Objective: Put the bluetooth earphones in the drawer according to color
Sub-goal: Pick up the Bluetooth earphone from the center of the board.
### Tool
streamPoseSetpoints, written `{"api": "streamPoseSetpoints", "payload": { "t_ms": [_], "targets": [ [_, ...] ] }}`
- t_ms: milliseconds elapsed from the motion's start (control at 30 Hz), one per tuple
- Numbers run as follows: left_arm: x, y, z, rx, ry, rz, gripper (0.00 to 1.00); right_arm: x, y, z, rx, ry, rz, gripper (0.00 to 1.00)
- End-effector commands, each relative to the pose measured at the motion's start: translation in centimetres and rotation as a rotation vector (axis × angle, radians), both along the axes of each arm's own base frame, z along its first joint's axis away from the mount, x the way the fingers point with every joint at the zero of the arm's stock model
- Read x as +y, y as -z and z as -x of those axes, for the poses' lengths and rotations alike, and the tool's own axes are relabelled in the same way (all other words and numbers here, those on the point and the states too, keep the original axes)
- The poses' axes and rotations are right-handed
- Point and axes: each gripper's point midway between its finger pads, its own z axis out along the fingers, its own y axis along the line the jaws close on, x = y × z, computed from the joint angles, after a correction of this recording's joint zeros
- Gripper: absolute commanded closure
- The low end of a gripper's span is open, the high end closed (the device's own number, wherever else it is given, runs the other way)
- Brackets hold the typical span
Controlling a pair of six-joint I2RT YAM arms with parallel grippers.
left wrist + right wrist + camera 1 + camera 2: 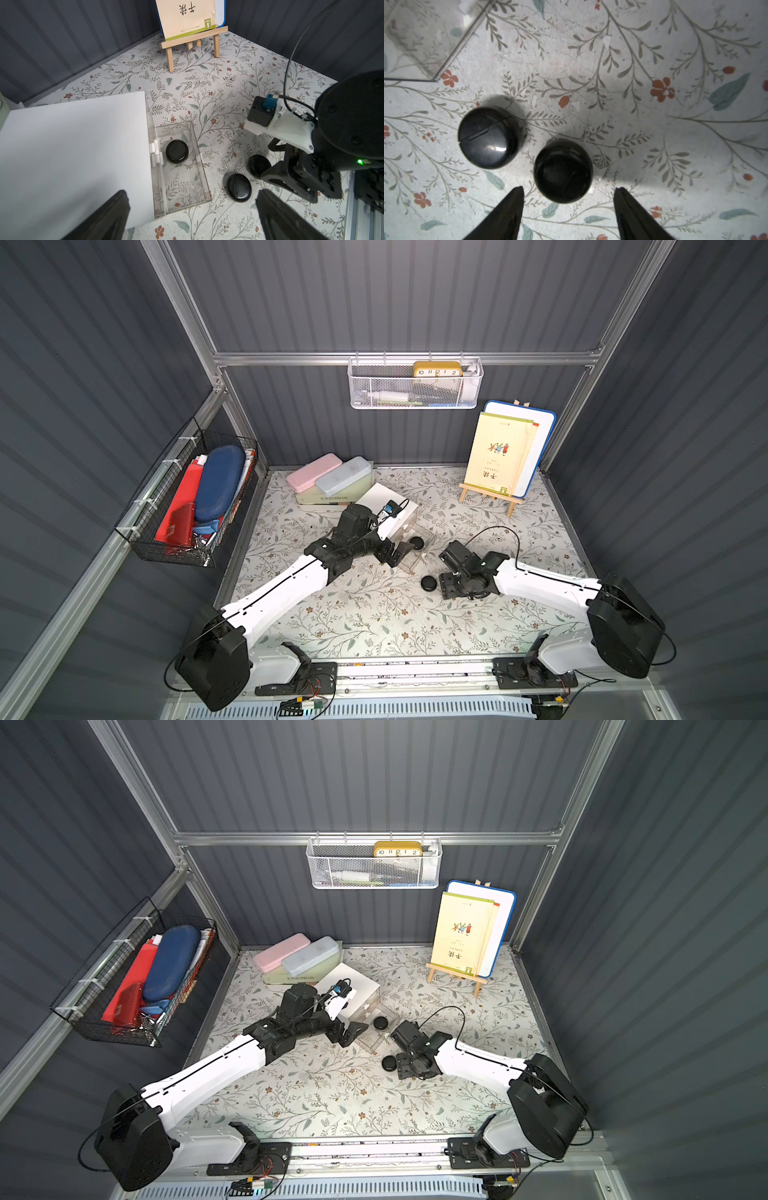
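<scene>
Black right pincer (569, 188) is held spread, empty; one black earphone case (562, 170) lies just ahead of its tips, a second case (489, 137) beside it on the worktop (633, 83), a third case (177, 151) in the pulled-out clear drawer (182, 187). Left pincer (193, 193) likewise spread.

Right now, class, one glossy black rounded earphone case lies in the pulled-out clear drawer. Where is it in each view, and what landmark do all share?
In a top view: the glossy black rounded earphone case sits near mid-picture, inside the clear plastic drawer.
In a top view: near mid-picture, same drawer.
Left wrist: in the drawer, near the white cube cabinet.
Right wrist: not in it; only the drawer's corner shows.
Shared landmark: the drawer.
</scene>
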Motion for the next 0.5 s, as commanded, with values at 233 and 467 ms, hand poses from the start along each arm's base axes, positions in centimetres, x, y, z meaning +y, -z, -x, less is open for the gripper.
{"api": "streamPoseSetpoints", "payload": {
  "t_ms": [233, 467],
  "targets": [
    [0.1, 0.2, 0.8, 0.029, -0.009, 0.011, 0.01, -0.3, 1.0, -0.7, -0.033, 0.031, 0.022, 0.30],
    [0.0, 1.0, 0.6, 0.044, -0.010, -0.004, 0.01, -0.3, 2.1, -0.7, -0.002, 0.015, 0.051, 0.32]
  ]
}}
